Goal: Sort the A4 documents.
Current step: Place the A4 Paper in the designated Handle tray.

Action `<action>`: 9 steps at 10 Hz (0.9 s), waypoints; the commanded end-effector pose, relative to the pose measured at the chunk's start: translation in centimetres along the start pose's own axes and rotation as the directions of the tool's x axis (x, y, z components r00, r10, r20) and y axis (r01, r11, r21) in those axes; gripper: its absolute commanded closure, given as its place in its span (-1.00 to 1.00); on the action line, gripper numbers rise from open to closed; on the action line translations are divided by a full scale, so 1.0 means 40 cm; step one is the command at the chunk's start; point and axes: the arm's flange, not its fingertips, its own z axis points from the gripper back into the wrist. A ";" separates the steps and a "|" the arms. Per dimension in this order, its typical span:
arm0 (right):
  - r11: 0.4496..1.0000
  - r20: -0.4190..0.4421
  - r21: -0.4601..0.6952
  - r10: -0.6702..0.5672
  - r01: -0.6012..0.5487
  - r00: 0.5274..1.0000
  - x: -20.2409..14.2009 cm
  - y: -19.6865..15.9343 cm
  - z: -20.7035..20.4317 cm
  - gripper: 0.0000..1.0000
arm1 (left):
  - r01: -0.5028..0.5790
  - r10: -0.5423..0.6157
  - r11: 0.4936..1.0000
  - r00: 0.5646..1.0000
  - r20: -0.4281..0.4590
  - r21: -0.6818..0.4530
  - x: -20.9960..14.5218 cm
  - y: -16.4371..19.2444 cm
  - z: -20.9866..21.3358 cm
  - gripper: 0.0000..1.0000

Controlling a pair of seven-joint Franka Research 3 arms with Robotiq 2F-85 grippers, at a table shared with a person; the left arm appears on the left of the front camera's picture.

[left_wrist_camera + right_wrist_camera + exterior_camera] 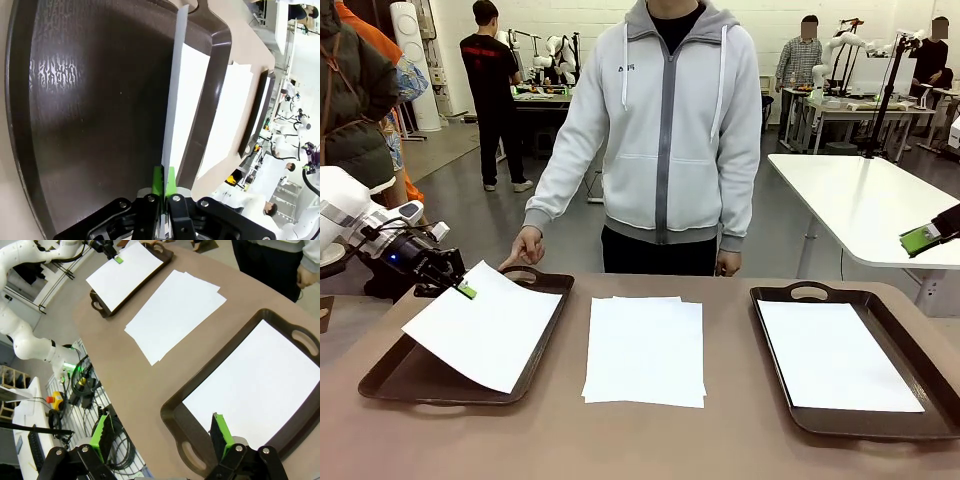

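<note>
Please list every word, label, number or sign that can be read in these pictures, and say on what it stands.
No text can be read.
On the person's hoodie, a small dark mark: too small to read.
The A4 documents: blank, no print.

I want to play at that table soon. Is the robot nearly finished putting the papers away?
Not yet. Done: one sheet lies flat in the right tray. In hand: the left gripper is shut on another sheet, holding it tilted over the left tray. Left: a small stack of sheets lies on the table between the trays. The right gripper is open and holds nothing.
</note>
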 end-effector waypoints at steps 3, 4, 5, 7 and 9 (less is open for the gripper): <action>1.000 0.003 0.008 0.004 -0.004 1.000 0.000 -0.002 -0.002 -1.00 | -0.018 0.018 1.000 0.999 0.038 0.017 0.021 0.000 -0.016 0.98; 1.000 0.003 0.008 0.004 -0.004 1.000 0.000 -0.002 -0.002 -1.00 | -0.022 0.021 0.999 0.999 0.048 0.023 0.022 0.005 -0.026 0.98; 1.000 0.003 0.008 0.004 -0.004 1.000 0.000 -0.002 -0.002 -1.00 | -0.030 0.027 0.998 0.998 0.049 0.051 0.025 0.010 -0.036 0.98; 1.000 0.003 0.008 0.004 -0.004 1.000 0.000 -0.002 -0.002 -1.00 | -0.036 0.029 0.994 0.997 0.070 0.105 0.026 0.018 -0.041 0.98; 1.000 0.003 0.008 0.004 -0.004 1.000 0.000 -0.002 -0.002 -1.00 | -0.043 0.037 0.993 0.998 0.057 0.110 0.026 0.020 -0.039 0.98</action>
